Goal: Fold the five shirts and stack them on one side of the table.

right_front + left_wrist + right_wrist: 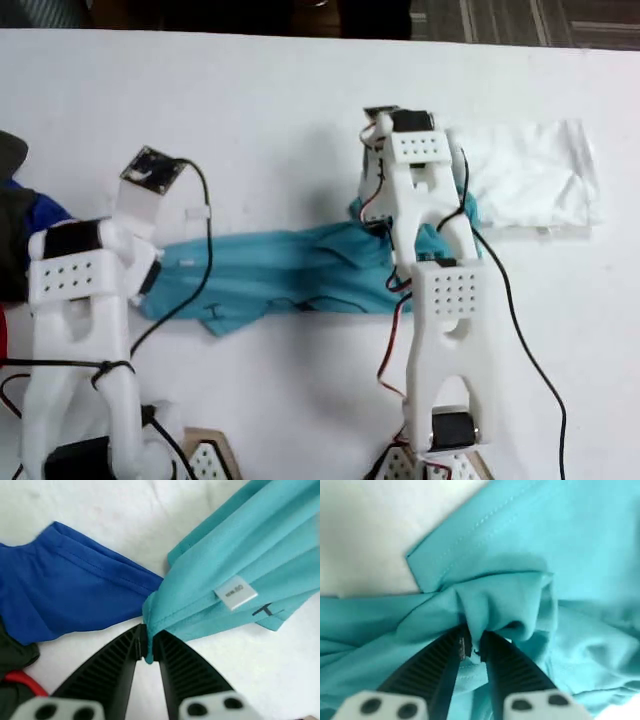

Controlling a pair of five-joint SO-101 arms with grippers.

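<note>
The left end effector [149, 647] is pressed together on a hem corner of the teal shirt [240, 550]; the right end effector [475, 647] pinches a bunched fold of the same cloth; the shirt lies as a rumpled band across the middle of the surface [260, 110], stretched between the two arms. To fold it well, I judge both pinches should lift and travel together under even tension; the right grip holds a wad rather than a clean edge, so creases are likely. A blue shirt [65, 595] lies just beside the pinched hem, with dark cloth [15, 655] next to it at the left edge, and could be dragged along; a folded white shirt [525, 185] lies toward the far right corner, probably the start of the stack.
</note>
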